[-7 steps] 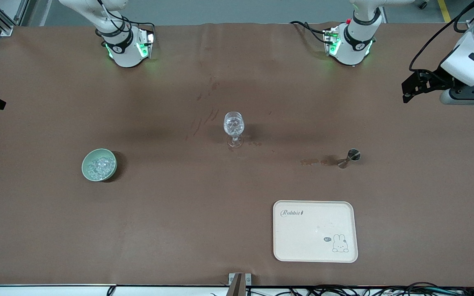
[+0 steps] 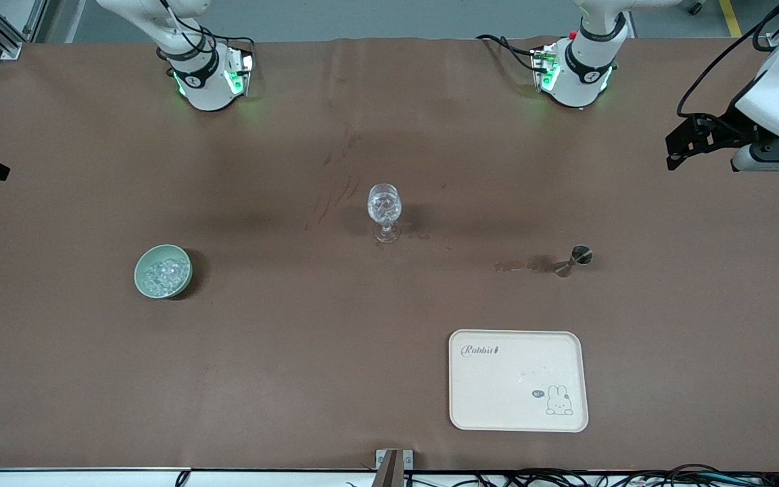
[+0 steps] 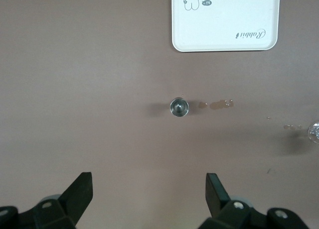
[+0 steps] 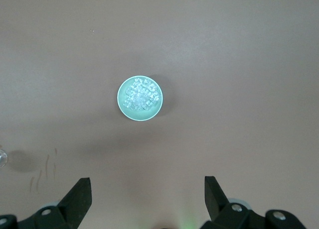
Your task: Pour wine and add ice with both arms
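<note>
Front view, table: a brown cloth [image 2: 295,372] covers the whole table, with dark stains near the middle.
Front view, glass: a clear stemmed glass [image 2: 385,211] stands upright near the table's middle, something glittering inside it; whether that is ice I cannot tell.
Front view, ice: the ice [image 2: 163,272] lies heaped in a pale green bowl [image 2: 142,280] toward the right arm's end of the table, nearer the camera than the glass.
Front view, jigger: a small metal jigger [image 2: 575,259] stands toward the left arm's end, a brownish wet patch [image 2: 518,265] just beside it.
Front view, tray: a cream tray [image 2: 498,399] with a rabbit drawing lies nearer the camera than the jigger, nothing on it.
Front view, left gripper: the left gripper [image 2: 679,143] hangs in the air over the left arm's end of the table, holding nothing.
Front view, right arm: only its base, lower links and black fingertips show; the rest of its hand is out of this picture.
Left wrist view, left gripper: left gripper [image 3: 149,189], fingers spread wide, nothing between them, touching nothing; the jigger [image 3: 178,107] and the tray [image 3: 249,42] lie below.
Right wrist view, right gripper: right gripper [image 4: 148,191], fingers [image 4: 79,194] spread wide and empty, high over the bowl [image 4: 122,100] of ice [image 4: 140,98].
</note>
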Controlling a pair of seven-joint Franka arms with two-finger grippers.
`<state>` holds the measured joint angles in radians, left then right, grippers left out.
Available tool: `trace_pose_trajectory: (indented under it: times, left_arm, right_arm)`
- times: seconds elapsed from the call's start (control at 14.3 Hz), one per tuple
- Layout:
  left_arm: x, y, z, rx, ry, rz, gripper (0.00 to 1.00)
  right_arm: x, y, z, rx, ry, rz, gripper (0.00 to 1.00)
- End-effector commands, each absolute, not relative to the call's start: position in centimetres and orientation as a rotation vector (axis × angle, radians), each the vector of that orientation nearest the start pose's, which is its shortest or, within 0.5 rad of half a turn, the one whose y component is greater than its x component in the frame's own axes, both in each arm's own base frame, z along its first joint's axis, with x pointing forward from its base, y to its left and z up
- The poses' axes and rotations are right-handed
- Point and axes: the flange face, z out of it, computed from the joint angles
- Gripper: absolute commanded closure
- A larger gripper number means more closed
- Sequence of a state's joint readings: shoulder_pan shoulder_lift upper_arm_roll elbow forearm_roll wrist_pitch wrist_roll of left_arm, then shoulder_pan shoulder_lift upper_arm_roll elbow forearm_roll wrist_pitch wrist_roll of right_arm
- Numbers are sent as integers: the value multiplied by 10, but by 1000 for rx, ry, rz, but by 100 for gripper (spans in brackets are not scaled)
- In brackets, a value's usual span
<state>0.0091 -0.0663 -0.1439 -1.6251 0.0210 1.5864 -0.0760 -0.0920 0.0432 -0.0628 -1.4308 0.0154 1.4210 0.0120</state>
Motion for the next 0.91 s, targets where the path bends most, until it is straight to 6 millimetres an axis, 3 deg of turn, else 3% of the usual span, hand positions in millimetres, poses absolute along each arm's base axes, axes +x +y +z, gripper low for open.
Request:
trace_pose_trajectory:
  times: [0.0,0.14,0.21,0.35,0.42,0.63,0.84]
  left_arm:
    - [568,-39,608,-3138,29,30,0]
    - [579,-25,600,-3130,-9,46,0]
    - [585,-19,586,-3131,-23,77,0]
    - [600,21,552,-3151,-128,157,0]
    - [606,39,537,-3161,-183,194,0]
    - [622,48,478,-3164,-359,355,0]
    - [629,70,425,-3106,-629,506,0]
  right_arm:
    - [545,-80,654,-3108,235,88,0]
    - [551,-68,643,-3110,195,115,0]
    - [556,-62,625,-3108,164,167,0]
    - [563,-64,595,-3069,73,181,0]
    - [566,-66,573,-3047,32,181,0]
    - [569,-65,505,-3046,24,183,0]
    - [563,-48,436,-3056,-23,184,0]
